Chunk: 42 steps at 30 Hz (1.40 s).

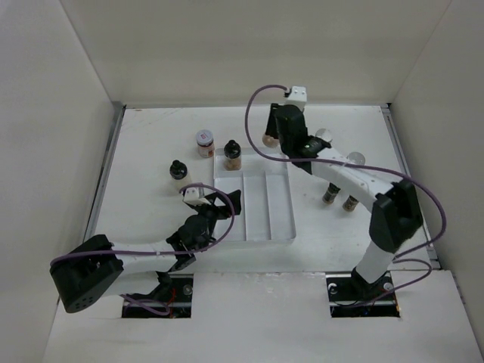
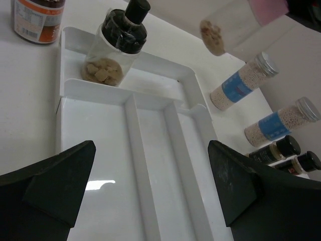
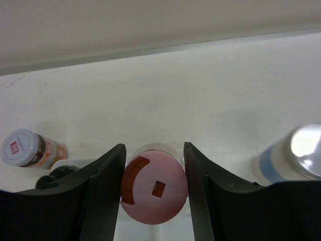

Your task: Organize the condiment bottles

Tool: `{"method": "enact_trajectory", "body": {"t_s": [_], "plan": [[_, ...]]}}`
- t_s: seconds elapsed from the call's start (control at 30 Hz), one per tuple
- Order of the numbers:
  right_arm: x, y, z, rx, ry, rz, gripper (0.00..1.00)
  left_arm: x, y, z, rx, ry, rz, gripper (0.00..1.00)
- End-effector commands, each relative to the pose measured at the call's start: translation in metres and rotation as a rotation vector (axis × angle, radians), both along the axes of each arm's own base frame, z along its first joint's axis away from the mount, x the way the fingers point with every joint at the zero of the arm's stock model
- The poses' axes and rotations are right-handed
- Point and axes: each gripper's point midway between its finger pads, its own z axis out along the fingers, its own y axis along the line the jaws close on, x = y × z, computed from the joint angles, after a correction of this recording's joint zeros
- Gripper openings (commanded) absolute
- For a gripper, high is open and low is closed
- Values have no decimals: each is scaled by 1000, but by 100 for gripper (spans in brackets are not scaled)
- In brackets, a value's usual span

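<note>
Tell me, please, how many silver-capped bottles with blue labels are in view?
2 silver-capped bottles, both right of the tray: one farther back, one nearer the front. The right arm may hide others.

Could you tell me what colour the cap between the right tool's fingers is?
Pink. The cap shows best in the right wrist view.

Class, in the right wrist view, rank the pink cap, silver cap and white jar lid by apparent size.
1. pink cap: largest, being nearest the camera.
2. silver cap and white jar lid: look alike, unranked.
</note>
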Motion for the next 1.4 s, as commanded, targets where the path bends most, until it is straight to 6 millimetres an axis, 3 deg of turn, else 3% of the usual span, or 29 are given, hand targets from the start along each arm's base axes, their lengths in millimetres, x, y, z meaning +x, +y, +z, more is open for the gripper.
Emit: {"method": "enact_trajectory", "body": {"t_s": [0.0, 0.17, 0.4, 0.57, 0.73, 0.9, 1.0, 1.1, 1.2, 1.37], "plan": [[18, 46, -8, -22, -3, 78, 39, 1, 7, 12, -64, -31, 34, 98], [24, 74, -32, -34, 25, 110, 39, -1, 8, 13, -75, -34, 34, 98], [16, 81, -78, -46, 109, 123, 40, -2, 8, 13, -74, -33, 36, 99], [6, 84, -115, -45, 181, 126, 55, -2, 8, 12, -74, -31, 37, 99], [2, 91, -121, -27, 196, 140, 61, -2, 7, 12, -73, -29, 36, 99], [0, 88, -88, 11, 145, 137, 82, -2, 7, 13, -77, -32, 34, 99], [-3, 69, -49, 39, 85, 105, 89, -3, 7, 14, -79, -33, 31, 99], [-3, 33, -21, 59, 38, 42, 94, -3, 5, 13, -77, -32, 22, 99], [-5, -17, -14, 38, 20, -56, 96, -4, 3, 14, -79, -33, 16, 99], [-8, -112, -21, -18, 26, -264, 100, -4, 1, 12, -70, -27, 8, 99]]}}
